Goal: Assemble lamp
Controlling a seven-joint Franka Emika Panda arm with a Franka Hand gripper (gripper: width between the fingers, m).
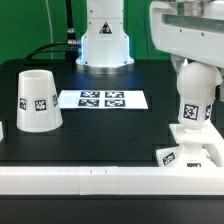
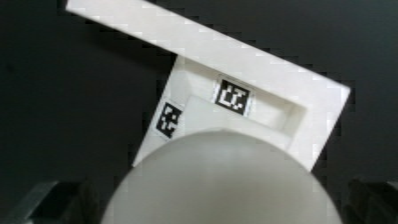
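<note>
White shade [image 1: 37, 99] appears only outside; wrist shows bulb [image 2: 214, 180] between wide-apart gripper [image 2: 214, 196] fingers.

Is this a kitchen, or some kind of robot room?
Most likely a robot lab, not a kitchen. A white robot arm stands over a black table, a marker board with printed tags lies flat on it, and the shade and bulb carry tags too.
</note>
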